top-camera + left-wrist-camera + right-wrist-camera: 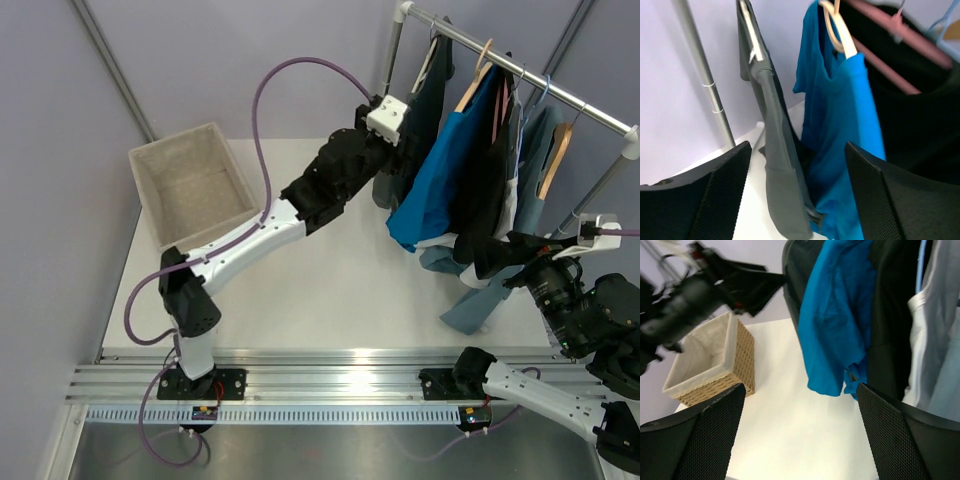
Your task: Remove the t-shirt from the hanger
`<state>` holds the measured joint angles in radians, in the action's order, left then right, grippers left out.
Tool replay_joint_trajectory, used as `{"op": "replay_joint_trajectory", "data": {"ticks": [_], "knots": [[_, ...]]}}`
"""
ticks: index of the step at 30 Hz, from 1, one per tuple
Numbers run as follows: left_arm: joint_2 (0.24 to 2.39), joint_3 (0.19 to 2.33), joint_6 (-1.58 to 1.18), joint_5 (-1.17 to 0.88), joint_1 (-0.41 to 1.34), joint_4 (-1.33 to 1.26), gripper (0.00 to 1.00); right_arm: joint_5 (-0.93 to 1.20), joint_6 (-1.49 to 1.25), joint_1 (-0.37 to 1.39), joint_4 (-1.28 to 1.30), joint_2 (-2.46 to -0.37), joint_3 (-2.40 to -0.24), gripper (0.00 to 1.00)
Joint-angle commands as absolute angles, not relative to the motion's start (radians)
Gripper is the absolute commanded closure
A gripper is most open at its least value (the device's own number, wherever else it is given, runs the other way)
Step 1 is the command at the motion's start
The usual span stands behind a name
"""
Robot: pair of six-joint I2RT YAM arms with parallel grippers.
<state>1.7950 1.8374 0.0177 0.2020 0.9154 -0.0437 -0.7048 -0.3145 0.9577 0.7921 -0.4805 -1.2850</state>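
The dark charcoal t-shirt (425, 100) hangs at the left end of the rail on a slim cream-white hanger (428, 58). In the left wrist view the t-shirt (775, 150) hangs edge-on from the hanger (752, 37). My left gripper (797, 195) is open, with the shirt's lower part between its fingers (715, 200) but not touching them; in the top view this gripper (392, 160) is at the shirt's left side. My right gripper (800, 435) is open and empty above the table, in front of the clothes; in the top view it (510, 262) is low at the rack's right.
A bright blue shirt (450, 170) on a tan hanger (840, 35) hangs right beside the t-shirt, then a black garment (495, 180) and lighter clothes. The rail's post (705, 80) stands left of the t-shirt. A lined wicker basket (190, 185) sits at the table's back left.
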Motion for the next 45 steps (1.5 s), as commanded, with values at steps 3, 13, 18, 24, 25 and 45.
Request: {"op": "replay_joint_trajectory", "data": {"ticks": [3,13,18,24,25,45], "knots": [[1.919,2.016,0.193,0.271,0.914,-0.087,0.2,-0.612,-0.305,0.965,0.747,-0.468,-1.267,0.0],[2.063,2.108,0.207,0.301,0.876,-0.104,0.35,-0.656,-0.305,0.965,0.741,-0.388,-1.236,0.01],[2.036,2.053,0.21,0.229,0.848,-0.181,0.71,-0.669,-0.305,0.965,0.729,-0.354,-1.226,0.0],[1.993,2.045,0.261,0.23,0.848,-0.199,1.0,-0.663,-0.305,0.965,0.723,-0.339,-1.226,0.01],[1.985,2.039,0.267,0.226,0.848,-0.209,1.0,-0.66,-0.305,0.965,0.723,-0.341,-1.224,0.01],[1.795,1.891,0.267,0.327,0.848,-0.364,1.0,-0.661,-0.29,0.963,0.666,-0.334,-1.216,0.01]]}}
